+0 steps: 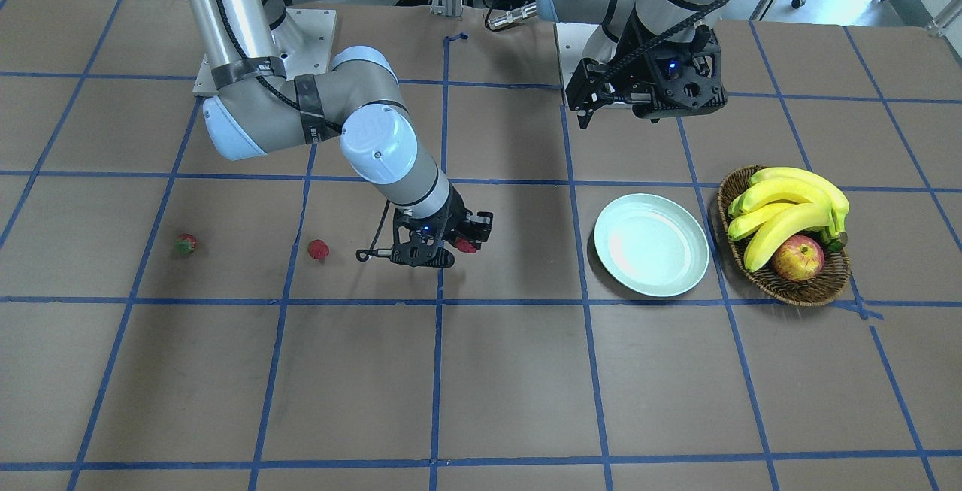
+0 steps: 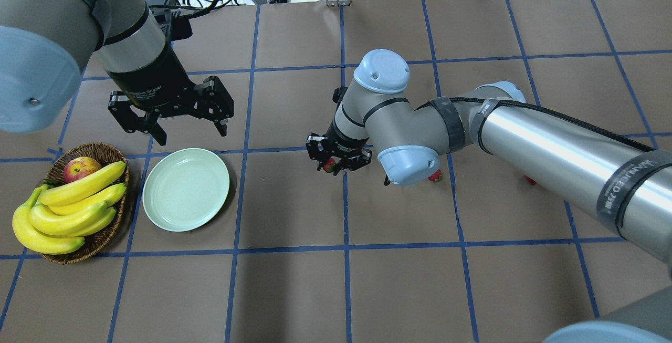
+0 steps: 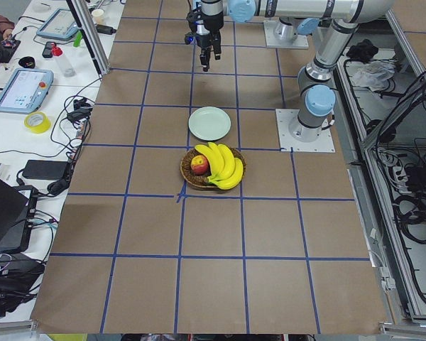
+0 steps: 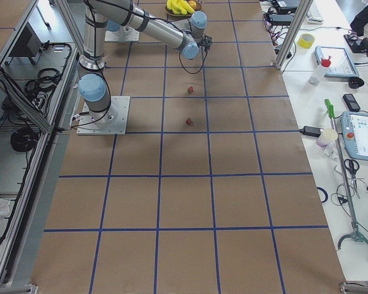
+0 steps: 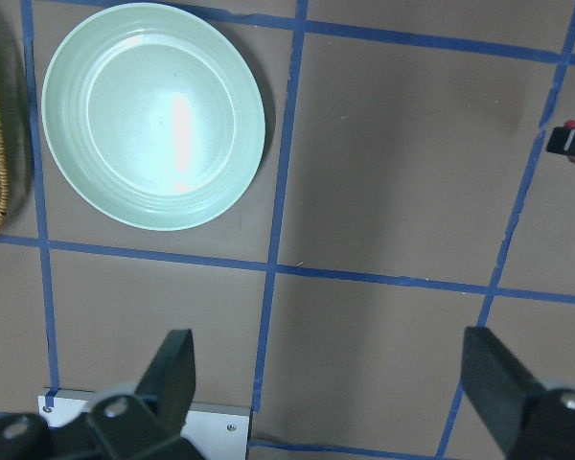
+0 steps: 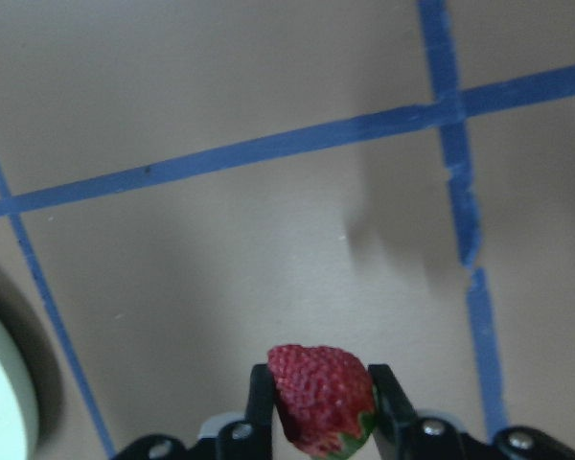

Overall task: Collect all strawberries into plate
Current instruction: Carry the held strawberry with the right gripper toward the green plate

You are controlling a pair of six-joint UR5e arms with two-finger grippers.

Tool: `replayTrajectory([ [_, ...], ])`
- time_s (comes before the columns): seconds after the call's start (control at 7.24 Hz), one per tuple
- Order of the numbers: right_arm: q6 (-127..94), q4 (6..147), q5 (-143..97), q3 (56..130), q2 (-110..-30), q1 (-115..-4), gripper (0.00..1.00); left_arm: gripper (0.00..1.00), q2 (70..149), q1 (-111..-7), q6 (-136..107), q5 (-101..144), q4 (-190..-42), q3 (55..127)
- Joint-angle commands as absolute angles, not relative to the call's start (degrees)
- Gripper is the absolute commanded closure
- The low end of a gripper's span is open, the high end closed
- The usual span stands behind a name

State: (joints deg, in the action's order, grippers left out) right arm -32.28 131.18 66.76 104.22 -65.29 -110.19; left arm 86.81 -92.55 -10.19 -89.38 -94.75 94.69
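My right gripper is shut on a red strawberry and holds it above the brown table, well to the side of the plate; it shows from overhead too. Two more strawberries lie on the table, one near the right arm and one farther out; overhead they show partly hidden under the arm. The mint-green plate is empty. My left gripper is open and empty, hovering behind the plate.
A wicker basket with bananas and a red-yellow apple stands beside the plate, away from the right arm. Blue tape lines grid the table. The right arm's wrist hangs over the table's middle.
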Motion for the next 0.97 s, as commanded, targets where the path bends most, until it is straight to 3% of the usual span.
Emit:
replayTrajectory([
  [0.0, -35.49, 131.31, 62.05, 96.73, -58.84, -114.06, 1.00, 0.00, 87.10, -92.81, -10.20, -89.30, -94.66, 94.75],
  [0.14, -37.94, 131.31, 62.14, 92.42, -56.45, -115.82, 1.00, 0.00, 87.10, -92.73, -10.20, -89.38, -94.66, 94.75],
  [0.41, -37.97, 131.31, 63.01, 91.93, -54.24, -117.15, 0.98, 0.00, 87.19, -92.81, -10.11, -89.56, -94.48, 94.75],
  [0.55, -37.97, 131.22, 63.37, 91.93, -54.05, -117.25, 0.50, 0.00, 87.19, -92.73, -10.19, -89.65, -94.40, 94.75],
  [0.69, -37.97, 131.22, 63.46, 91.93, -54.05, -117.25, 0.25, 0.00, 87.19, -92.72, -10.20, -89.74, -94.39, 94.83],
  [0.83, -37.88, 130.52, 65.81, 92.11, -54.84, -117.25, 0.08, 0.00, 87.27, -92.72, -10.20, -89.74, -94.39, 94.83],
])
